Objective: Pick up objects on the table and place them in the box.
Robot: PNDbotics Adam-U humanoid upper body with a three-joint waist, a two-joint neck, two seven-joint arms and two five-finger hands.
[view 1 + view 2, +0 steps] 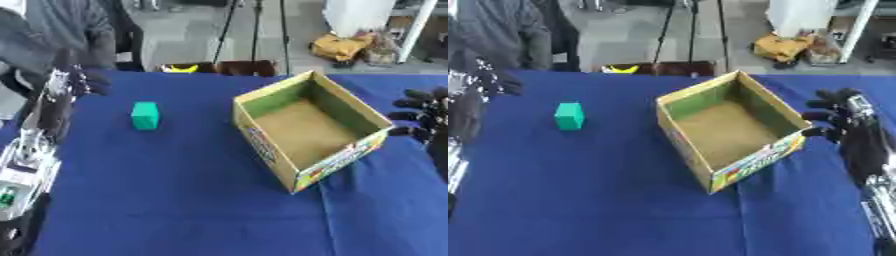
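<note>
In the left eye view, the green block stands alone on the blue tabletop, left of the box, probably waiting for pickup. The left hand, further left of the box, is blurred; I cannot tell its fingers.

In the right eye view, the box looks empty. The right hand, just right of the box, has spread fingers and holds nothing.

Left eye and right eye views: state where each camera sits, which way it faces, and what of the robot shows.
Left eye view: in the robot's head, looking down at the blue table; the left hand and its arm fill the left edge, the right hand's fingers show at the right edge.
Right eye view: same head, same downward look; the right hand and forearm show more fully.
Both share the green block and the open box.
</note>
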